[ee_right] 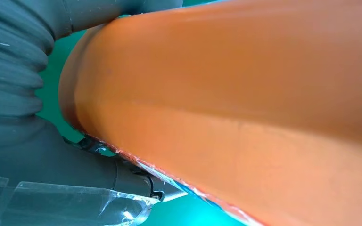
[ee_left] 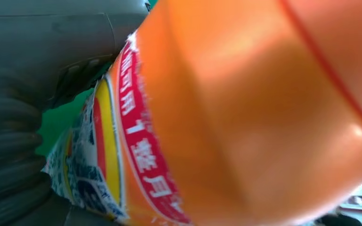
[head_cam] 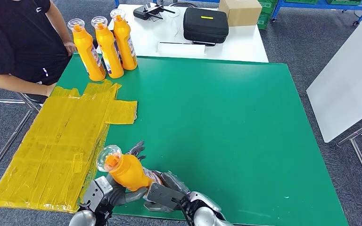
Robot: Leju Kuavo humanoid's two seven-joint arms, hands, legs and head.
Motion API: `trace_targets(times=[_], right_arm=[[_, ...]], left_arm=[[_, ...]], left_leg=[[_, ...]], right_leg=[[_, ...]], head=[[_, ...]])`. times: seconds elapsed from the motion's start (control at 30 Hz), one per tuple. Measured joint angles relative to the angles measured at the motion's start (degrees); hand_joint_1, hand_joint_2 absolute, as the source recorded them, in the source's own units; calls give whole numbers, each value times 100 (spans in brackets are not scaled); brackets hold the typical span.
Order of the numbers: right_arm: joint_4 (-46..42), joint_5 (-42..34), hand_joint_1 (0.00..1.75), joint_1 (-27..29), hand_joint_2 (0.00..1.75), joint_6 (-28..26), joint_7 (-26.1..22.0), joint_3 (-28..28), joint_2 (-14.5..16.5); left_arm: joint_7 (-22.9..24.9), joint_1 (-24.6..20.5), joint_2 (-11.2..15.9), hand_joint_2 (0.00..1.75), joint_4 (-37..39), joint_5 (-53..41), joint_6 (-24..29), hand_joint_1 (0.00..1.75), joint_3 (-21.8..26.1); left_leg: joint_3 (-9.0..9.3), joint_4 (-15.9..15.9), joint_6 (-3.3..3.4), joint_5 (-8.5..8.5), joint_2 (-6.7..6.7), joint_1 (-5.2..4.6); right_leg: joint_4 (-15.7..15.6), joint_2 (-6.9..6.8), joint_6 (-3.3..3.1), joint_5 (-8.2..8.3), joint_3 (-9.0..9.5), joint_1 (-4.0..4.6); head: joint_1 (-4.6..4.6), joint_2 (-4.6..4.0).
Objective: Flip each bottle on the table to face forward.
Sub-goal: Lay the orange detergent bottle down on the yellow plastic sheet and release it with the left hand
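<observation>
Both robot hands clasp one orange bottle (head_cam: pixel 127 170), tilted, its clear cap (head_cam: pixel 109 157) just above the left hand (head_cam: pixel 104 192); the right hand (head_cam: pixel 169 193) grips its base. It is mid-turn. Next: rotate the label forward and stand it upright on the green table (head_cam: pixel 226 117).

Your robot's left hand (head_cam: pixel 104 192) has a pale silver-grey back plate with small dark screw holes and darker grey fingers (head_cam: pixel 136 149). Your right hand (head_cam: pixel 166 194) wears a dark grey, boxy cover, with a thin black cable running along its rounded, glossy silver wrist. Up close, both wrist views show you a matte grey ribbed cover (ee_left: pixel 9 155) and a thick, smooth grey thumb (ee_right: pixel 56 165).
</observation>
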Motion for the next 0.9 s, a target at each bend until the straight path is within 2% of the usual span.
trace_targets(times=[0.3,0.67,0.7,0.77,0.8,0.83,0.9], right_arm=[[-2,-7,175,2,175,-2,-76,124,-22],[-2,-26,175,15,175,-23,-80,180,-23],[-4,-25,164,20,175,-49,-87,180,-26],[-35,5,76,48,175,-147,-116,180,-41],[-76,31,33,78,131,-212,-136,177,-57],[-144,57,0,125,87,-282,-155,167,-80],[-366,91,0,274,0,-420,-180,100,-143]], left_arm=[[-202,131,78,175,46,639,-363,175,-8],[-244,178,102,175,46,767,-423,175,-1],[-256,185,105,175,45,815,-447,175,2],[-277,217,110,175,22,958,-503,175,21],[-285,249,111,175,-13,1044,-523,175,41],[-286,292,110,175,-70,1119,-516,175,74],[-253,409,105,175,-257,1182,-393,175,188]], left_leg=[[-1,0,0,0,1,0],[-1,0,0,0,0,0],[-1,0,0,0,1,0],[-1,0,0,0,1,0],[-1,0,0,0,1,0],[-1,0,0,0,1,0],[-1,0,-1,-1,1,0]], right_leg=[[-1,0,0,0,-4,0],[-1,0,0,0,-3,0],[-1,0,0,0,-3,0],[-1,0,0,0,-4,0],[-1,0,0,0,-5,0],[-1,0,0,0,-6,0],[-1,0,-1,-1,-21,-1]], head=[[-1,0],[-2,0],[-2,0],[-1,0],[-1,0],[-1,0],[-1,0]])
